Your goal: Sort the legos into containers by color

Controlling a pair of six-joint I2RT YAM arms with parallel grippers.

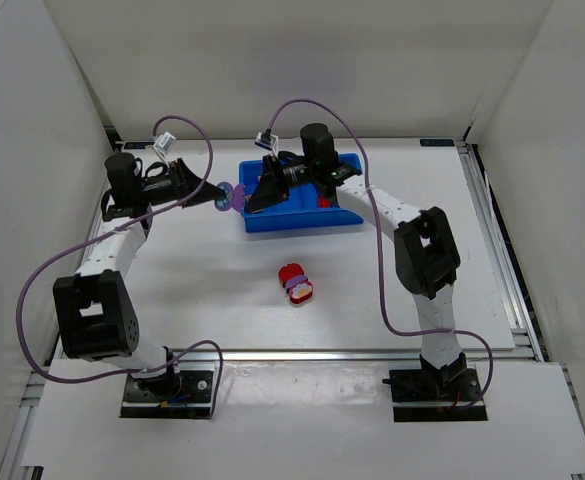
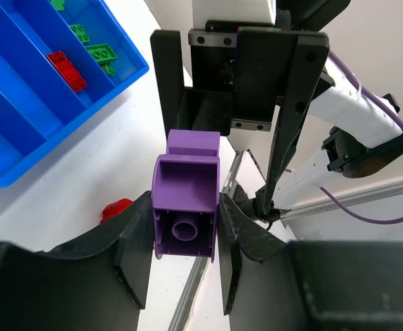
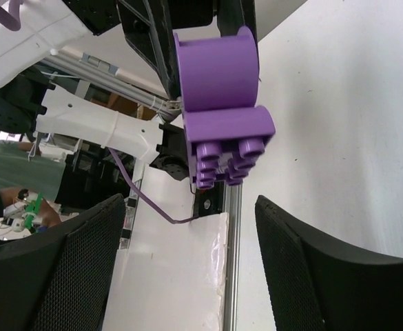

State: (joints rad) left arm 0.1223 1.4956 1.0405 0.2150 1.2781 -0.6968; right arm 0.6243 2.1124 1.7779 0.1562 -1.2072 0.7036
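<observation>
You're looking at a purple brick (image 2: 186,207) of smooth, slightly glossy plastic, with cleanly moulded studs. Your left fingers (image 2: 133,241) look like matt black plastic, faintly grainy. Your right fingers (image 3: 74,276) have a fine mesh-like texture on their black faces. The tray (image 2: 22,124) is shiny blue plastic. The worktop (image 1: 202,300) is smooth matt white, with a bare metal rail (image 1: 502,270) along its right edge.
</observation>
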